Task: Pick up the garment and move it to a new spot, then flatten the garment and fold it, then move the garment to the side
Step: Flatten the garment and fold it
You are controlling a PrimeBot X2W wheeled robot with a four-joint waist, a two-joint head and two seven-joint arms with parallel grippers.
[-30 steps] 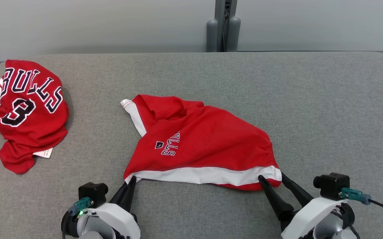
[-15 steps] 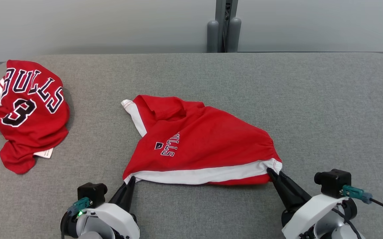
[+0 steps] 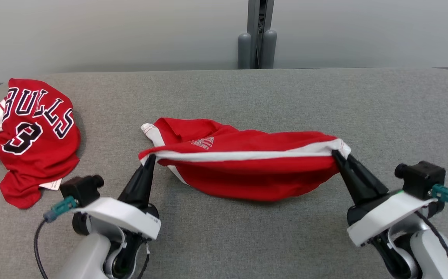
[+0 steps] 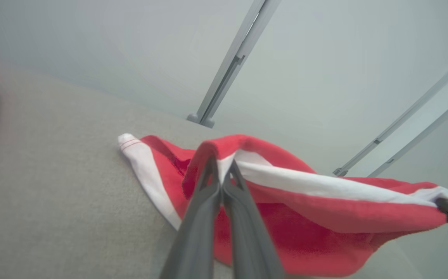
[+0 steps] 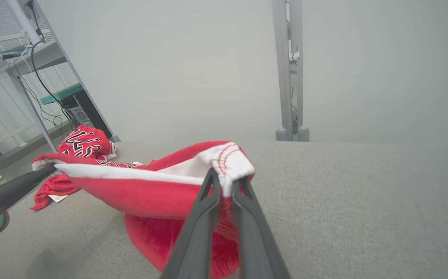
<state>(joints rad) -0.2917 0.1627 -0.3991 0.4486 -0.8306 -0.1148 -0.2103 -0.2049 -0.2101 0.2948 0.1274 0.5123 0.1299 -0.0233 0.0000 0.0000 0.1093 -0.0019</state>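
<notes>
Head camera looks down across the table (image 3: 247, 97); both wrist cameras sit close, sharing the garment (image 3: 255, 174).

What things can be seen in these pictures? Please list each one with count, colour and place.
shorts: one, red with white stripe, table centre, lifted at both ends
jersey: one, red with dark lettering, crumpled at the table's left end
table: one, grey fabric top, in front of the robot
posts: two, grey, behind the table's far edge
wall: one, pale grey, behind the table
rack: one, grey, with cables, beyond the jersey
left gripper: one, dark, shut on the shorts' left end
right gripper: one, dark, shut on the shorts' right end
</notes>
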